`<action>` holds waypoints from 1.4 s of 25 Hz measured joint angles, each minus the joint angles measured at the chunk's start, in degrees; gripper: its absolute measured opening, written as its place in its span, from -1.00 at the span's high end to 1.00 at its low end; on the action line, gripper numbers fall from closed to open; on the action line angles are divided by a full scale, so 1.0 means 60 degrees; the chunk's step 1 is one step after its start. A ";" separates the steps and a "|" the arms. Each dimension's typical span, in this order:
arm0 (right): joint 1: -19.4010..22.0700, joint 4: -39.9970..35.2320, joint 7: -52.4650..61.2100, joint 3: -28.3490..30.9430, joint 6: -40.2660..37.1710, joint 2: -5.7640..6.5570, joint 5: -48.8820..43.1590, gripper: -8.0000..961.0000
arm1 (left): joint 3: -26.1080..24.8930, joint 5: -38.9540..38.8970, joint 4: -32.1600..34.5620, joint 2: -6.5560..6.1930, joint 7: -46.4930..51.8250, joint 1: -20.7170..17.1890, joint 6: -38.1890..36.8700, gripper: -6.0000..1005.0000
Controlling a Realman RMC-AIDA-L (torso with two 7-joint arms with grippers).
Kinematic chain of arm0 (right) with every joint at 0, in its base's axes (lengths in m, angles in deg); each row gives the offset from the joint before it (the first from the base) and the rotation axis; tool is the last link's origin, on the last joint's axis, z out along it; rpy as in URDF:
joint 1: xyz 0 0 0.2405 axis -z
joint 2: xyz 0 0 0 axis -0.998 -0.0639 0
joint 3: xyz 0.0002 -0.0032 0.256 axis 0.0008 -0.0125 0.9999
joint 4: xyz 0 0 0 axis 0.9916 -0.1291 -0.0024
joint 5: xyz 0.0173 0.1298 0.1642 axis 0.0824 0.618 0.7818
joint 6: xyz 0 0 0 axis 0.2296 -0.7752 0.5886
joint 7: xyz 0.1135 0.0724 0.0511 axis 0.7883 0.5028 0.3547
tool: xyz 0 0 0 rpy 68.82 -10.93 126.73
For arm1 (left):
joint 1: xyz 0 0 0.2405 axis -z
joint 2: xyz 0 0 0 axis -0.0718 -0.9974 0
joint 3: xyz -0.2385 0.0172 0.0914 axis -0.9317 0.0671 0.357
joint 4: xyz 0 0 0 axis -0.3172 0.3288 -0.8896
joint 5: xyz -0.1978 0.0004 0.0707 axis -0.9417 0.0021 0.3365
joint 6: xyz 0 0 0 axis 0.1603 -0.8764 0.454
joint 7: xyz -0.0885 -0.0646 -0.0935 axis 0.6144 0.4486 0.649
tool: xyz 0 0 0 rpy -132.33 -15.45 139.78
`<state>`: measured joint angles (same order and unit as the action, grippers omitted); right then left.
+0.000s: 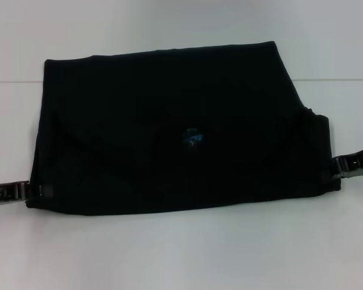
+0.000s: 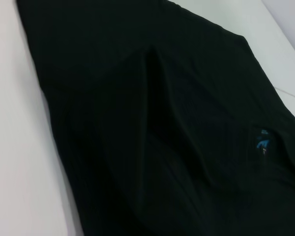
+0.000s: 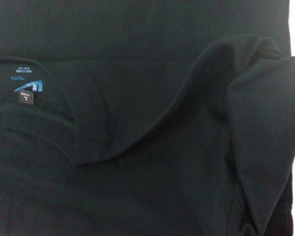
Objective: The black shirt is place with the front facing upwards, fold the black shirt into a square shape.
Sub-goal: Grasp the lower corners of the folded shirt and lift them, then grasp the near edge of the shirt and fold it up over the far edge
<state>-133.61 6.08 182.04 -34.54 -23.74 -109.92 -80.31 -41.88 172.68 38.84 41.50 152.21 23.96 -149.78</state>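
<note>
My black shirt (image 1: 169, 130) lies mid-frame on the smooth white table (image 1: 181, 254), a soft matte slab, roughly rectangular, blue neck label (image 1: 193, 138) central. My left gripper (image 1: 31, 191) and right gripper (image 1: 334, 164) meet its lower corners; grip unclear.

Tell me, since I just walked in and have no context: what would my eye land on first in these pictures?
A large plain black cotton shirt, folded into a wide block, covers the middle of the white table. A small blue neck label stands out near its centre. The left end effector sits at the shirt's near left corner, and the right end effector at its right edge.
</note>
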 joint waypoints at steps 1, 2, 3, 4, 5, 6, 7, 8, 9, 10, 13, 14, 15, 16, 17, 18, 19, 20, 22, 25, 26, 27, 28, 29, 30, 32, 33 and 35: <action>-0.0005 -0.0001 -0.0017 0.0000 -0.0045 0.0009 0.0000 0.86 | 0.0017 0.0006 -0.0002 -0.0018 0.0052 0.0011 -0.0063 0.94; -0.0010 -0.0005 -0.0038 0.0000 -0.0103 0.0027 0.0004 0.86 | 0.0037 0.0060 -0.0009 -0.0048 0.0140 0.0032 -0.0182 0.94; -0.0010 -0.0012 -0.0065 0.0001 -0.0192 0.0052 0.0012 0.86 | 0.0043 0.0124 -0.0013 -0.0076 0.0218 0.0048 -0.0283 0.94; -0.0011 -0.0042 -0.0090 0.0000 -0.0362 0.0083 0.0017 0.86 | 0.0043 0.0313 -0.0010 -0.0126 0.0366 0.0085 -0.0516 0.94; -0.0008 -0.0090 -0.0139 -0.0002 -0.0569 0.0111 0.0017 0.86 | 0.0037 0.0455 -0.0008 -0.0162 0.0450 0.0113 -0.0675 0.94; 0.0012 -0.0165 -0.0233 -0.0005 -0.0845 0.0141 0.0018 0.86 | 0.0032 0.0605 -0.0004 -0.0205 0.0529 0.0137 -0.0848 0.94; 0.0047 -0.0249 -0.0355 -0.0008 -0.1112 0.0167 0.0017 0.86 | 0.0030 0.0777 -0.0006 -0.0260 0.0629 0.0166 -0.1109 0.94; 0.0091 -0.0333 -0.0491 -0.0012 -0.1430 0.0192 0.0017 0.86 | 0.0029 0.0962 -0.0018 -0.0313 0.0713 0.0198 -0.1394 0.94; 0.0144 -0.0410 -0.0687 -0.0013 -0.1754 0.0228 0.0014 0.86 | 0.0035 0.1127 -0.0032 -0.0352 0.0758 0.0225 -0.1680 0.94; 0.0193 -0.0466 -0.0839 -0.0016 -0.2066 0.0262 -0.0004 0.86 | 0.0045 0.1343 -0.0034 -0.0384 0.0791 0.0259 -0.2028 0.94; 0.0355 -0.0611 -0.1338 -0.0023 -0.3035 0.0356 -0.0165 0.86 | 0.0064 0.2061 -0.0042 -0.0477 0.0815 0.0384 -0.3232 0.94; 0.0390 -0.0632 -0.1516 -0.0029 -0.3338 0.0371 -0.0230 0.86 | 0.0069 0.2300 -0.0044 -0.0502 0.0812 0.0431 -0.3665 0.94; 0.0426 -0.0648 -0.1735 -0.0032 -0.3697 0.0382 -0.0316 0.86 | 0.0077 0.2468 -0.0045 -0.0511 0.0801 0.0464 -0.3944 0.94; 0.0461 -0.0651 -0.1979 -0.0036 -0.4029 0.0385 -0.0404 0.86 | 0.0112 0.2765 -0.0045 -0.0527 0.0762 0.0529 -0.4398 0.94; 0.0486 -0.0654 -0.2227 -0.0037 -0.4362 0.0377 -0.0498 0.86 | 0.0199 0.3066 -0.0044 -0.0535 0.0726 0.0575 -0.4765 0.94; 0.0518 -0.0660 -0.2492 -0.0043 -0.4685 0.0349 -0.0604 0.86 | 0.0303 0.3221 -0.0045 -0.0534 0.0723 0.0592 -0.4901 0.94; 0.0562 -0.0661 -0.2785 -0.0060 -0.5054 0.0305 -0.0746 0.86 | 0.0502 0.3437 -0.0044 -0.0524 0.0719 0.0621 -0.5091 0.94; 0.0591 -0.0662 -0.2971 -0.0106 -0.5219 0.0261 -0.0866 0.86 | 0.0784 0.3656 -0.0045 -0.0486 0.0704 0.0637 -0.5246 0.94; 0.0641 -0.0623 -0.3268 -0.0209 -0.5446 0.0161 -0.1152 0.86 | 0.1246 0.3940 -0.0044 -0.0439 0.0656 0.0674 -0.5440 0.94; 0.0699 -0.0567 -0.3569 -0.0263 -0.5579 0.0059 -0.1373 0.86 | 0.1655 0.4181 -0.0044 -0.0404 0.0610 0.0766 -0.5621 0.94; 0.0713 -0.0562 -0.3615 -0.0251 -0.5611 0.0049 -0.1377 0.86 | 0.1667 0.4187 -0.0044 -0.0404 0.0603 0.0789 -0.5649 0.94; 0.0726 -0.0559 -0.3668 -0.0228 -0.5646 0.0042 -0.1369 0.86 | 0.1670 0.4186 -0.0044 -0.0403 0.0595 0.0808 -0.5672 0.94; 0.0740 -0.0560 -0.3693 -0.0154 -0.5648 0.0036 -0.1351 0.86 | 0.1655 0.4172 -0.0044 -0.0402 0.0576 0.0816 -0.5674 0.94; 0.0755 -0.0563 -0.3718 -0.0037 -0.5641 0.0033 -0.1330 0.86 | 0.1604 0.4144 -0.0045 -0.0400 0.0546 0.0829 -0.5678 0.94; 0.0760 -0.0571 -0.3742 0.0098 -0.5625 0.0033 -0.1315 0.86 | 0.1477 0.4094 -0.0043 -0.0399 0.0495 0.0851 -0.5682 0.94; 0.0740 -0.0592 -0.3781 0.0670 -0.5557 0.0033 -0.1301 0.86 | 0.1028 0.3960 0.0004 -0.0399 0.0383 0.0897 -0.5664 0.94; 0.0700 -0.0613 -0.3740 0.1081 -0.5477 0.0050 -0.1293 0.86 | 0.0762 0.3888 0.0033 -0.0413 0.0353 0.0920 -0.5636 0.94; 0.0607 -0.0628 -0.3446 0.1983 -0.5242 0.0117 -0.1215 0.86 | -0.0037 0.3702 0.0084 -0.0480 0.0341 0.0966 -0.5526 0.94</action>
<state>-129.96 2.32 161.37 -22.64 -55.19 -109.22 -87.60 -42.10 194.89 39.34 38.62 154.25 29.75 -182.93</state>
